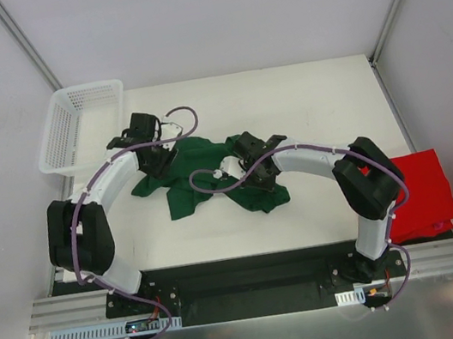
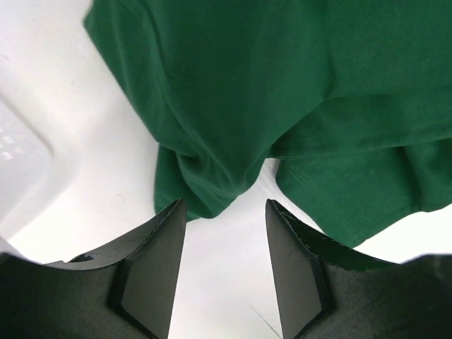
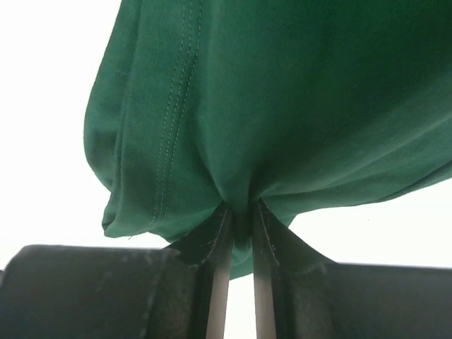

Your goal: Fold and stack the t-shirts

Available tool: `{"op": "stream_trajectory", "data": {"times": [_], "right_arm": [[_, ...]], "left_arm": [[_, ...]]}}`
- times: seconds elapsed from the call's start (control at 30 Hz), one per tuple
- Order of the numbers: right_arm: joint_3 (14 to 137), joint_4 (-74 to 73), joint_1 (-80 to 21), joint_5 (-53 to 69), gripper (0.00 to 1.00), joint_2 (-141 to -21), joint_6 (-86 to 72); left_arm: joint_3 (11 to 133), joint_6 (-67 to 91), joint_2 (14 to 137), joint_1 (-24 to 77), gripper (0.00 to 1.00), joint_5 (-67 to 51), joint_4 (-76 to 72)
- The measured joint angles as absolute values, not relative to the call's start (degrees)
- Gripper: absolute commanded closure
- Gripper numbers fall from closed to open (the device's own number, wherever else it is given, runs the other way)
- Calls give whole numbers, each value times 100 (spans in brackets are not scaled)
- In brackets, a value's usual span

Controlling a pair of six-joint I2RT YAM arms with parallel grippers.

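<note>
White desk [image 1: 301,96], seen from above: your green t-shirt [image 1: 199,161] lies crumpled near its middle. It is dark forest green and soft, with double-stitched hems and deep folds. Your right tool [image 3: 241,215] pinches a gathered fold of it, and the cloth bunches where the jaws meet. Your left tool [image 2: 226,212] stands spread just short of a hem, nothing between its jaws. Your red t-shirt [image 1: 421,189] rests at the near right edge, well apart. A white mesh basket [image 1: 80,124] sits far left.

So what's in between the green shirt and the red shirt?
Only bare white table, seen in the top view. The right arm reaches over that stretch, from beside the red shirt to the green shirt.
</note>
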State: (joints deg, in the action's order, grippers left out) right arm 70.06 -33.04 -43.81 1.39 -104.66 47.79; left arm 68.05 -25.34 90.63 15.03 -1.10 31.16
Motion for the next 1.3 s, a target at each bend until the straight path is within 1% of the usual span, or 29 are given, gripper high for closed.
{"op": "stream_trajectory", "data": {"times": [0.1,0.13,0.17,0.2,0.23,0.27,0.5,0.67,0.97,1.1,1.3], "right_arm": [[7006,-3323,-4390,139,85,-10466,4779],[7006,-3326,-4397,139,87,-10466,4781],[7006,-3328,-4401,139,90,-10466,4779],[7006,-3330,-4407,139,90,-10466,4779],[7006,-3332,-4412,139,93,-10466,4779],[7006,-3334,-4414,139,99,-10466,4783],[7006,-3347,-4414,117,99,-10451,4790],[7076,-3542,-4414,-156,99,-10110,4834],[8180,-3806,-4412,-1288,99,-8954,5190],[8433,-3811,-4410,-1772,99,-8567,5417],[8460,-3708,-4410,-2425,99,-8261,5778]], "left_arm": [[6755,-2495,9271,1503,54,-211,3142],[6755,-2486,9382,1503,60,-248,3140],[6755,-2486,9485,1503,69,-261,3138],[6755,-2491,9631,1503,77,-268,3135],[6755,-2486,9745,1503,91,-272,3131],[6755,-2464,9828,1503,100,-274,3129],[6847,-2545,9992,1503,100,-183,3114],[7048,-2729,9402,1503,100,126,3138],[7784,-3127,7854,1616,100,733,3146],[7808,-3256,7640,1616,100,915,3164],[7808,-3411,7625,1658,100,1079,3212]]}}
